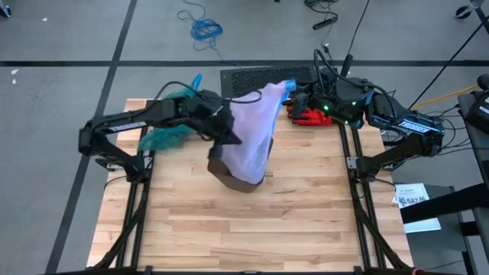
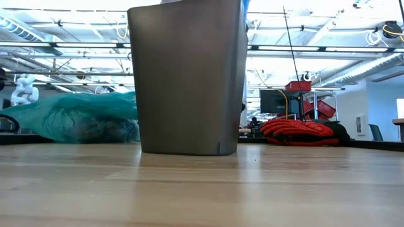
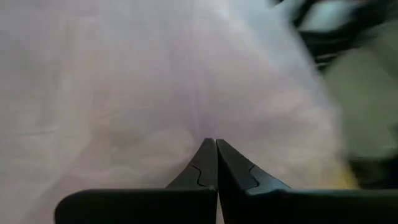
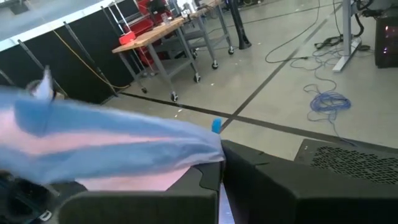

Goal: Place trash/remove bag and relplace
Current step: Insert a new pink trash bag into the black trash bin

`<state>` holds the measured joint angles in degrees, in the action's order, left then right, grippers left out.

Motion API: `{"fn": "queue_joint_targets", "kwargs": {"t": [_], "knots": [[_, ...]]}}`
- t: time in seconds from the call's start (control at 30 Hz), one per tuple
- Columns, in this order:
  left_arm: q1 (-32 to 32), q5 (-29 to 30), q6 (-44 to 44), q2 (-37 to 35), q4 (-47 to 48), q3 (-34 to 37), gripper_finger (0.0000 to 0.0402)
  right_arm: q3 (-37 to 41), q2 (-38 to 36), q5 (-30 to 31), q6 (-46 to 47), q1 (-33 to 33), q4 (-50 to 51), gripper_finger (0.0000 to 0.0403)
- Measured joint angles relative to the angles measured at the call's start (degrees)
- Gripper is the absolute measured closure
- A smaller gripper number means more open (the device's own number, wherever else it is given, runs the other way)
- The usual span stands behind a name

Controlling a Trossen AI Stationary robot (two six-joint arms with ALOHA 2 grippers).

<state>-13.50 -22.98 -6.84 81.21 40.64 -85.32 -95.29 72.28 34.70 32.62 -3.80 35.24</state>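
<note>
here, left claw [image 3: 216,163] shut but empty beside pink bag [image 1: 252,134] over bin [image 2: 188,75], right claw [image 4: 219,177] pinching its blue edge [image 4: 112,146]

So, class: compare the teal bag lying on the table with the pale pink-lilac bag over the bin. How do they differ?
The teal bag lies slumped on the table beside the bin; the pink-lilac bag is held up, draped over the bin. The teal bag looks filled and bunched; the pink-lilac bag hangs as a loose sheet. Only the right end effector, not the left, is shut on the pink-lilac bag; neither holds the teal one. Both are thin translucent plastic.
</note>
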Motion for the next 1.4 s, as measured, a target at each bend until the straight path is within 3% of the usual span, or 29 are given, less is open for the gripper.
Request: {"fn": "queue_joint_targets", "kwargs": {"t": [0.1,0.23,0.63,0.87,1.4], "knots": [[0.2,8.4,0.3,1.7,0.3,0.0,0.0402,0.0,0.0,0.0,0.0,0.0,-0.3,0.0403],[0.2,11.8,0.5,4.0,-0.3,1.7,0.0402,0.0,0.0,0.0,0.6,0.3,-0.3,0.0403],[3.9,11.5,5.0,7.7,-10.1,5.2,0.0402,0.0,0.1,-0.1,2.1,1.7,-0.3,0.0403],[4.2,4.8,5.0,7.7,-10.6,5.2,0.0402,0.0,1.1,-0.5,2.3,1.7,-0.3,0.0403],[0.4,3.9,5.1,-5.5,-6.8,-3.7,0.0402,0.0,1.4,-3.4,2.2,1.7,0.9,0.0403]]}}
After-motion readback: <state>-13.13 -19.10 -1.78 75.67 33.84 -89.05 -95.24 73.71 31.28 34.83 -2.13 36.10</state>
